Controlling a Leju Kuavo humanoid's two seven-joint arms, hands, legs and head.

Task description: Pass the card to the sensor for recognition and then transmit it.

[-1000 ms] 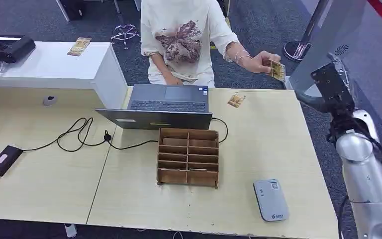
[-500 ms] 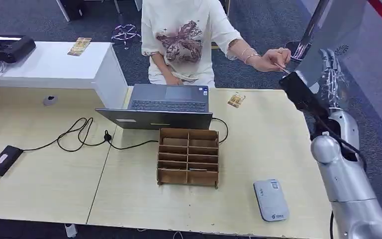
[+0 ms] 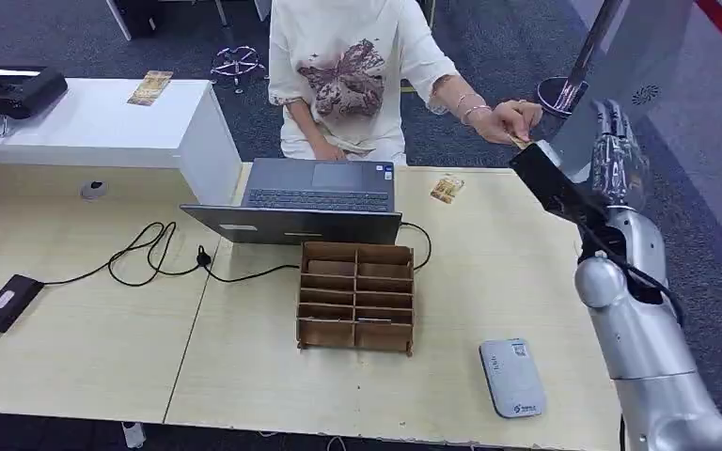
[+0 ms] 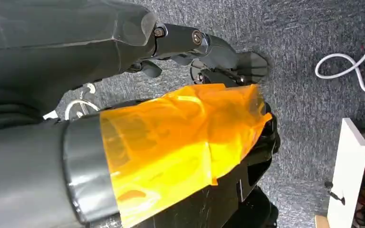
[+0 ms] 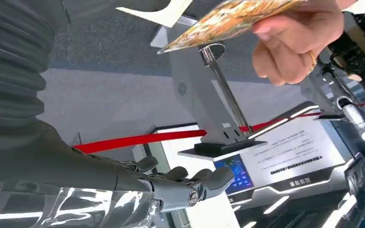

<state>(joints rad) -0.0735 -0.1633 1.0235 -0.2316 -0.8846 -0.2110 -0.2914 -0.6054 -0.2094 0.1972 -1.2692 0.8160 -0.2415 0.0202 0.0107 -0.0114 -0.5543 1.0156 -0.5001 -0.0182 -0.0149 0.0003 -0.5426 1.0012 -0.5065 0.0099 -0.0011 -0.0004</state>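
A person across the table holds out a patterned card (image 3: 519, 142) in their hand (image 3: 506, 120). My right hand (image 3: 618, 155) is raised beside the table's far right corner, fingers straight and apart, holding nothing. In the right wrist view the card (image 5: 228, 18) hangs pinched in the person's fingers (image 5: 299, 42), apart from my fingers (image 5: 185, 183). The grey card sensor (image 3: 512, 378) lies flat near the table's front right edge. My left hand (image 4: 204, 47) hangs over dark carpet with its fingers loosely stretched and nothing in them.
A cardboard slotted organiser (image 3: 355, 296) stands mid-table in front of an open laptop (image 3: 315, 197) with a trailing black cable (image 3: 150, 249). Another card (image 3: 446, 189) lies on the table's far right part. A white side desk (image 3: 94, 122) carries a third card (image 3: 149, 86).
My right arm has swung inward and the hand has turned upright near the person's card. The person's hand has come down a little with the card, closer to my hand.
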